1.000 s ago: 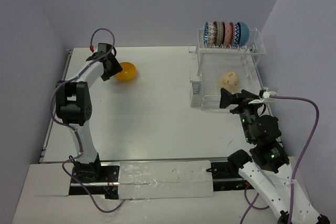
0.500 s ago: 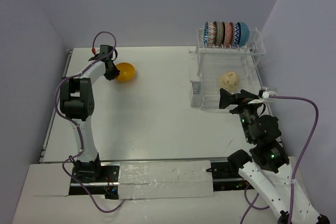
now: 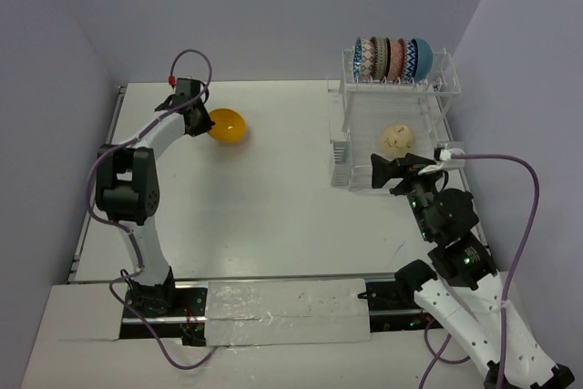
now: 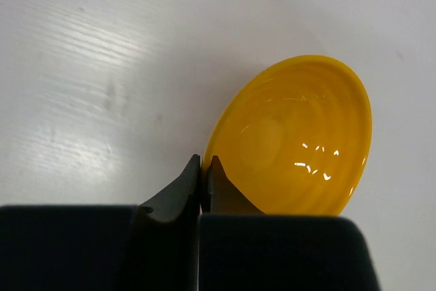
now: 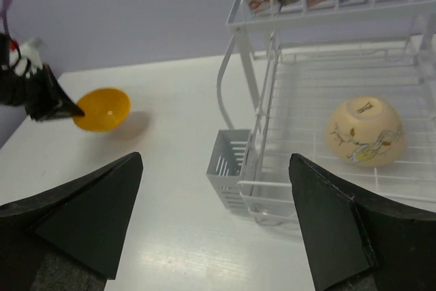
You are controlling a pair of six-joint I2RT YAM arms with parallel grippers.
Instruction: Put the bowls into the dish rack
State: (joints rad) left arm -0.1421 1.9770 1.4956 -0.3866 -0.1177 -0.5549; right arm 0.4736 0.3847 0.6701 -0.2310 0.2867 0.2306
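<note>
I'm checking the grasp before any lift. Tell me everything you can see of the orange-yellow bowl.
The orange-yellow bowl is small, round and glossy, like glazed ceramic, with faint concentric rings inside and nothing in it. It is at the far left of the white table, well apart from the dish rack. The left gripper is shut on its rim, one finger inside, one outside. The bowl looks tipped; whether it is clear of the table I cannot tell.

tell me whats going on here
The left tool is pinched shut on the rim of the yellow bowl at the far left of the table. The right tool hangs open in front of the dish rack, holding nothing. Several bowls stand on edge in the rack's top row, and a tan bowl lies upside down in its lower tray.
</note>
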